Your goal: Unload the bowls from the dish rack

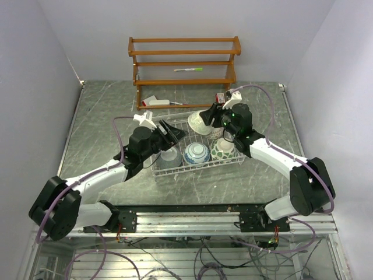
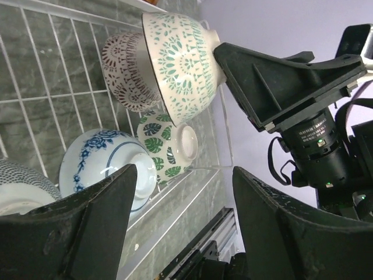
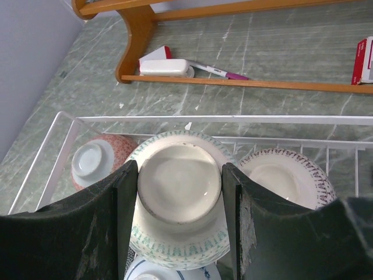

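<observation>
The white wire dish rack sits mid-table. My right gripper is shut on the foot of a green-and-white bowl, holding it tipped on its side over the rack's back edge; the wrist view shows the fingers clamping the foot. Still in the rack are a blue-and-white bowl, a green leaf bowl, a grey-teal bowl, a cream bowl and a pink bowl. My left gripper hangs open and empty over the rack's left part.
A brown wooden three-tier shelf stands at the back with a green marker on it. A white block, a pen and a red box lie at its foot. The right arm's camera housing is close to my left gripper.
</observation>
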You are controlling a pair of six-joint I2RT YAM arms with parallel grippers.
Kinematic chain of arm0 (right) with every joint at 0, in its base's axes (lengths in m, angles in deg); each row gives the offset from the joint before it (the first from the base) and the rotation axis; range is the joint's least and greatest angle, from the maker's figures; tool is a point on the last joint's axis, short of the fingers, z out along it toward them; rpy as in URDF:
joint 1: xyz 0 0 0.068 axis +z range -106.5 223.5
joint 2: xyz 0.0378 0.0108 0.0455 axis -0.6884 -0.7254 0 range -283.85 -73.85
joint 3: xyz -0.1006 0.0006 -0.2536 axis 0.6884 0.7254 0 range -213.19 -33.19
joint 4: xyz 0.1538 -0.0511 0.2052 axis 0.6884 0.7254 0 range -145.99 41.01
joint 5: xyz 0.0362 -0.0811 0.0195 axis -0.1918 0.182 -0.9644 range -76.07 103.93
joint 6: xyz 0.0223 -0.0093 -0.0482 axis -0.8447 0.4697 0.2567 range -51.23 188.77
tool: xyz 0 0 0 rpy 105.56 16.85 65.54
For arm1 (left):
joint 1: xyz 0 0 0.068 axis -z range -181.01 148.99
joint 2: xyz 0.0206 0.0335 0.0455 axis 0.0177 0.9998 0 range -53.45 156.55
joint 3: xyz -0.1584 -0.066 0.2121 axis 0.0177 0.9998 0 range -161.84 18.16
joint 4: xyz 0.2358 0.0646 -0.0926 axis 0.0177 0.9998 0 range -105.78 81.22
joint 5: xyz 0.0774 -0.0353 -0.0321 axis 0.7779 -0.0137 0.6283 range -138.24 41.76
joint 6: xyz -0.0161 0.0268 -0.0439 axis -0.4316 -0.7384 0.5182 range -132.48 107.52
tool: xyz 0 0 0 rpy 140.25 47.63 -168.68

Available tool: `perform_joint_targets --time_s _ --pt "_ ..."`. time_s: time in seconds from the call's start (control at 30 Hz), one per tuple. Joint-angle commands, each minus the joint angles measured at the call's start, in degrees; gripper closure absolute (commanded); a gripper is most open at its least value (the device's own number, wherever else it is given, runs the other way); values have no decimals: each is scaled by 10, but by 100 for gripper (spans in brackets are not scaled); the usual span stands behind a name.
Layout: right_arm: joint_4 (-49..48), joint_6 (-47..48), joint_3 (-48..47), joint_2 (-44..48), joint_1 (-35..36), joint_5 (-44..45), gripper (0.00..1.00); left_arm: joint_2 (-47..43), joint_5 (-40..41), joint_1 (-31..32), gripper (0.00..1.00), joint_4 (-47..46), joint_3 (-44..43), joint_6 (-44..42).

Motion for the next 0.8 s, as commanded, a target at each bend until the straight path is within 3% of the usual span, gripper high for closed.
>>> perform_joint_targets --time_s 0.0,0.27,0.77 --pt "-52 -15 3 24 -7 -22 100 19 -38 -4 24 -192 34 39" --pt "-71 -30 9 25 -7 -46 100 59 -53 -4 25 -345 69 50" --pt "-78 -42 10 40 -7 -68 100 141 -55 -4 26 -475 93 78"
